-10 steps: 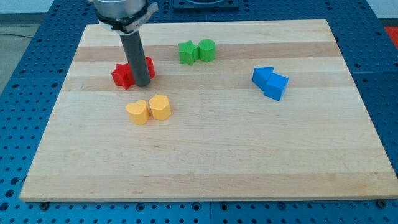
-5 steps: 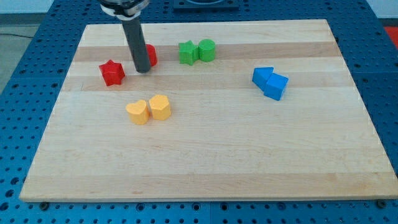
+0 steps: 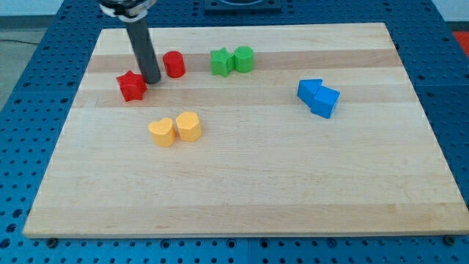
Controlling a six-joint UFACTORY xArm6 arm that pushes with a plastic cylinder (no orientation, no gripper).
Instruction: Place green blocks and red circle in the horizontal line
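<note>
Camera view, one moment only — where does my tip (image 3: 152,81) stand?

— It stands in the table's (image 3: 242,191) far left part, between the two red blocks. The red star (image 3: 131,86) lies just to the view's left of the tip and a little nearer the bottom edge, and looks to be touching the rod or very nearly so. The red circle (image 3: 174,64) lies just to the view's right of the tip and slightly nearer the top edge, with a thin strip of wood showing between them.

— Is the tool holding anything?

— No. It is a plain dark rod with nothing to close; it grips nothing and only stands on the wood beside the blocks.

— And the green blocks?

— They sit further toward the view's right along the top edge, touching each other: a green star (image 3: 220,61) on the left and a rounder green block (image 3: 244,59) on the right, whose exact shape I cannot make out. The red circle is near the green star but apart from it, and all three lie at roughly the same distance from the top edge.

— What else is on the table?

— Two yellow blocks touch near the middle left: a yellow heart (image 3: 162,133) and another yellow block (image 3: 189,126). Two blue blocks (image 3: 318,97) touch right of the middle.
</note>
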